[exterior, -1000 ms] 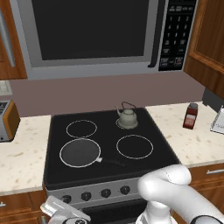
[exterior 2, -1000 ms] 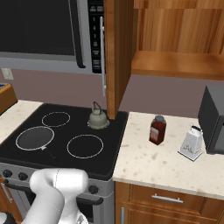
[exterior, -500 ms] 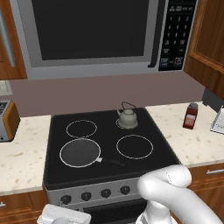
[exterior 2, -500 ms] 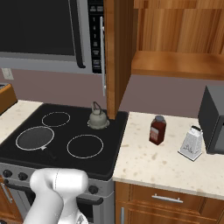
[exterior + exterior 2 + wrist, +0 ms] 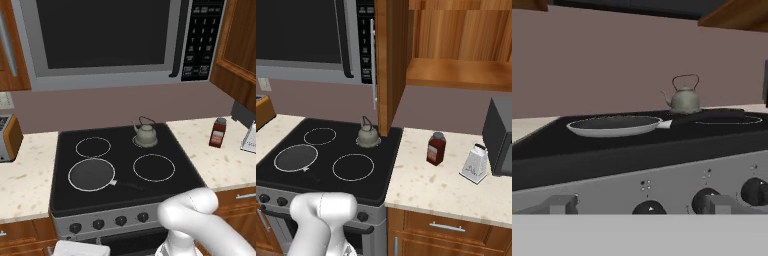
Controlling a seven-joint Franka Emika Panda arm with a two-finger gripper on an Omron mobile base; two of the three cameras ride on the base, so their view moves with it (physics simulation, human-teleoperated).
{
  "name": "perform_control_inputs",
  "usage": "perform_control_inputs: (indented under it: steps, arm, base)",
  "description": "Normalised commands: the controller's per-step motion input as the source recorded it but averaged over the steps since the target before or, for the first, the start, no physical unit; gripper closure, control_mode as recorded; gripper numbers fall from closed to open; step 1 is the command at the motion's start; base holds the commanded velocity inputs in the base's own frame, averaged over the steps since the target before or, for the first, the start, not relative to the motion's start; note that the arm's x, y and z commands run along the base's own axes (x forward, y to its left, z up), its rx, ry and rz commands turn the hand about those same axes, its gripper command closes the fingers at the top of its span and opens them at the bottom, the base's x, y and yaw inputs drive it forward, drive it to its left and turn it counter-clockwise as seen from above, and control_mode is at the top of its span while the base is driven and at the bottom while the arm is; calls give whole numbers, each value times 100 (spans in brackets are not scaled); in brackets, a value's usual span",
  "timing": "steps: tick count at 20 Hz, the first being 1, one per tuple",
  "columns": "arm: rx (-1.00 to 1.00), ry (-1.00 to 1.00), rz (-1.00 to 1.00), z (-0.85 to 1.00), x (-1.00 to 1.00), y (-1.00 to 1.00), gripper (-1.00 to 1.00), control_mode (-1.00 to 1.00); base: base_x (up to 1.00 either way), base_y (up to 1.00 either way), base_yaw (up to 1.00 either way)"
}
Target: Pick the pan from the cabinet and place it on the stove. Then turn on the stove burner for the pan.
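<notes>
Kitchen counter flanks the stove (image 5: pixel 165 187). Pan (image 5: pixel 91 174) sits on the front-left burner (image 5: pixel 74 165), handle toward 4 o'clock; kettle (image 5: pixel 145 133) at rear right. End effector (image 5: pixel 639 204) spread, empty, level with the knobs (image 5: pixel 649 208) below the steel front edge.

A mauve backsplash wall (image 5: pixel 125 102) rises behind speckled cream counters (image 5: pixel 441 182) and wooden drawers (image 5: pixel 456 230).

Home kitchen: stove (image 5: pixel 165 190), microwave (image 5: pixel 105 40), wooden cabinet (image 5: pixel 456 40)
</notes>
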Motion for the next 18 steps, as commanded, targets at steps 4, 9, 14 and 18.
perform_control_inputs:
  steps: [4, 9, 14, 18]
  arm:
    - [0, -1, 13, -17, 10, -13, -100, -100]
    - [2, -1, 21, -4, 32, 0, -100, -100]
    - [2, 0, 20, -2, 25, 0, -100, -100]
    - [0, 0, 11, -13, 0, 4, -100, -100]
  base:
    - [0, 0, 0]
    - [0, 0, 0]
    - [0, 0, 0]
    - [0, 0, 0]
